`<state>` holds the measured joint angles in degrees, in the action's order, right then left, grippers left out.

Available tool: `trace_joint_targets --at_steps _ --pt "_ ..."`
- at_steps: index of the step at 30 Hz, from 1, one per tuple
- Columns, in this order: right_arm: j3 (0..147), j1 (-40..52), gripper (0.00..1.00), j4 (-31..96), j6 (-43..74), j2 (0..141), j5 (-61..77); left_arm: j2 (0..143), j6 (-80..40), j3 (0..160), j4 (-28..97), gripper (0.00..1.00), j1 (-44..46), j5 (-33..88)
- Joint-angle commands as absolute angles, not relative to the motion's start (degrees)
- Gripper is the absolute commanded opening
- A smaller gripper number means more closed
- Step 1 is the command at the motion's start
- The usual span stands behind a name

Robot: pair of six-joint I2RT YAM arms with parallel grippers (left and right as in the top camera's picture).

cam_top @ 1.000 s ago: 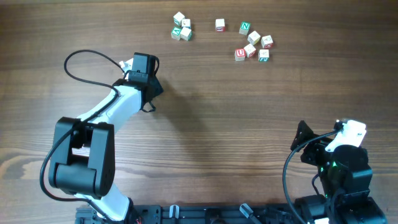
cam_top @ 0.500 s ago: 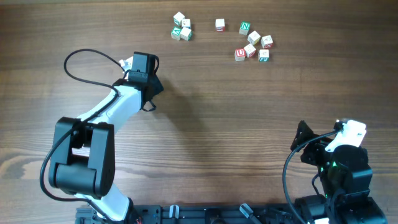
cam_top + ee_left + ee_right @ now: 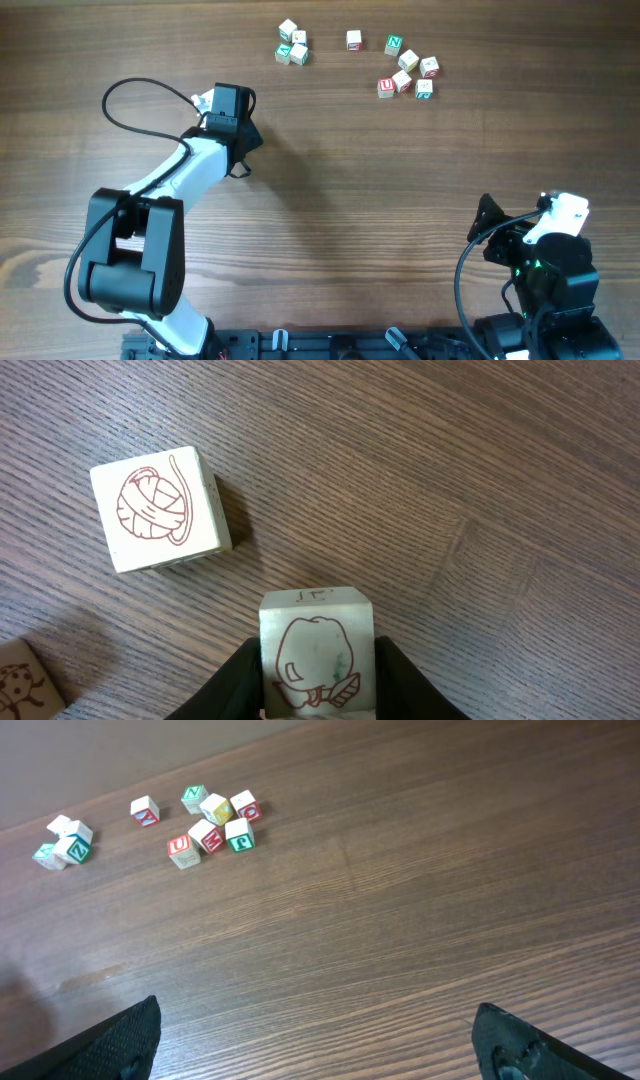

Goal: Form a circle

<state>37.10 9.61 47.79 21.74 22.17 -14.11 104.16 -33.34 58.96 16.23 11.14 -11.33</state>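
Within the grasp of the left end effector (image 3: 318, 665) a picture cube (image 3: 317, 645) is clamped, while the circle (image 3: 291, 45), a clump of light, rigid wooden cubes likely best pinched across flat opposite faces, lies well apart, forward and right of it.

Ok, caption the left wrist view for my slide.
Left fingers grip a wooden cube with a red drawing, beside a yarn-ball cube on the table.

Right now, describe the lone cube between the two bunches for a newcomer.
On the far side of the wooden table, a tight clump of cubes lies toward the left arm's side and a looser bunch toward the right's. The lone cube sits in the gap between them, touching nothing; its print is red, its nearest neighbour, the N cube, green.
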Motion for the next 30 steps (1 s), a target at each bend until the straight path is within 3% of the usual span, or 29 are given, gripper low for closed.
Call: trace_joint_targets --at_steps 1,30 --pt "36.9 9.7 1.00 47.7 21.2 22.4 -13.6 104.8 -33.9 59.6 16.1 0.31 10.1 -12.7" --pt "36.9 9.7 1.00 47.7 21.2 22.4 -13.6 107.7 -33.5 59.1 14.3 0.32 9.0 -13.0"
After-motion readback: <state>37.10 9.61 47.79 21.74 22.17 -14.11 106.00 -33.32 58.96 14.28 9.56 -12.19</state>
